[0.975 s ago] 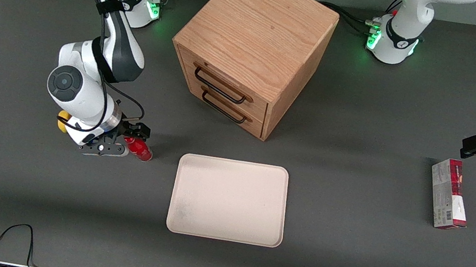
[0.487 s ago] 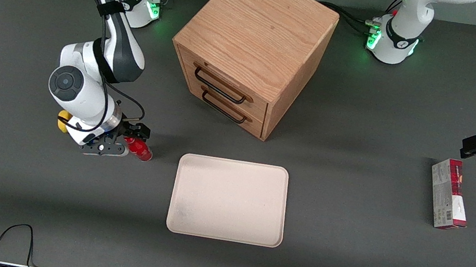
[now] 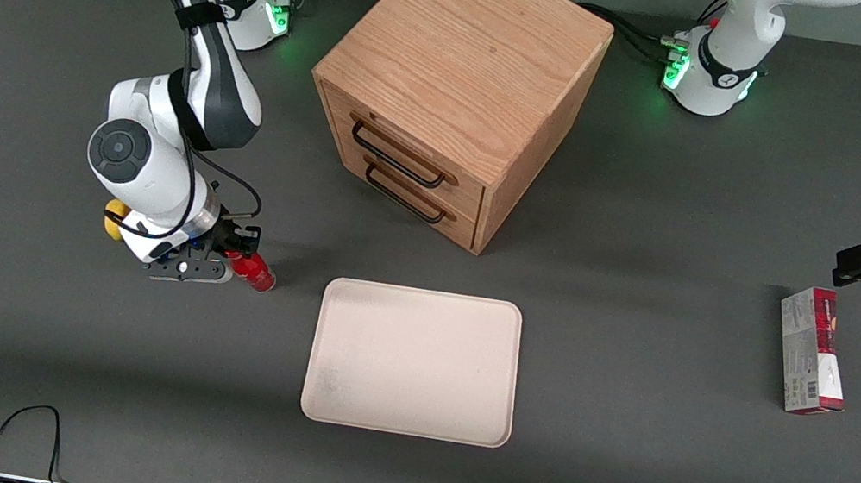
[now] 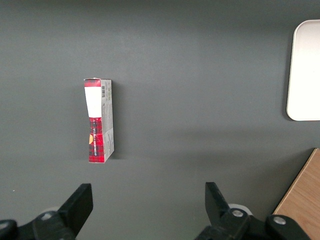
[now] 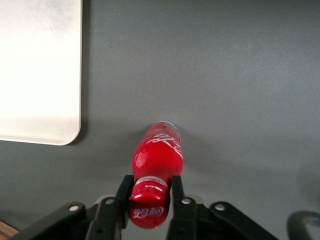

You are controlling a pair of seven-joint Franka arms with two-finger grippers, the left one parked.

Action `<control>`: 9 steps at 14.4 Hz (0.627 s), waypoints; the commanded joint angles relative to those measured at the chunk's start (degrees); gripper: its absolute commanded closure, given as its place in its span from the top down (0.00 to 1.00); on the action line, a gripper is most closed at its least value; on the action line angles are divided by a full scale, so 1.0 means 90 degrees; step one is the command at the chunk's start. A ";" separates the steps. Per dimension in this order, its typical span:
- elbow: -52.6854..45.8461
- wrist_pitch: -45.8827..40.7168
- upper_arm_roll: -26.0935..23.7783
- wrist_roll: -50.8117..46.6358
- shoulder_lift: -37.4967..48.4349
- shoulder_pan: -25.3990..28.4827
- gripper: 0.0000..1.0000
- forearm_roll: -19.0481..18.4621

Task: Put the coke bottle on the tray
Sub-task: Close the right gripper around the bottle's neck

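The coke bottle (image 3: 256,274), small, glossy and red, stands upright on the dark table. The cream-white tray (image 3: 415,361) lies a short way off toward the parked arm's end. My right gripper (image 3: 234,254) is up at the bottle's cap end. In the right wrist view the gripper (image 5: 150,184) has its two black fingers (image 5: 124,192) pressed against both sides of the red cap and neck of the bottle (image 5: 156,155). The tray's rounded corner (image 5: 40,75) shows there, bare. The tray's edge also shows in the left wrist view (image 4: 305,70).
A wooden two-drawer cabinet (image 3: 456,88) stands farther from the front camera than the tray. A yellow lump (image 3: 113,217) sits partly hidden by my wrist. A grey-and-red carton (image 3: 812,349) lies toward the parked arm's end, also seen in the left wrist view (image 4: 99,120). A black cable (image 3: 29,419) loops at the near edge.
The gripper's fingers have drawn together onto the bottle's cap. The bottle and the arm have hardly shifted.
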State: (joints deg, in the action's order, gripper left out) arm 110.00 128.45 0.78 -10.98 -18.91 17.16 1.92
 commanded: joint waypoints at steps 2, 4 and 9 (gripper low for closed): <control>0.0072 0.0093 0.0030 -0.0030 0.0089 0.0037 0.06 0.0030; -0.0112 0.0016 0.0030 -0.0059 0.0138 0.0037 0.05 0.0030; -0.2140 -0.2421 0.0040 -0.0108 0.0178 0.0017 0.02 0.0030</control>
State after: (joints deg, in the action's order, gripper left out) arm 99.37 115.55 0.84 -10.99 -17.79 17.14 1.94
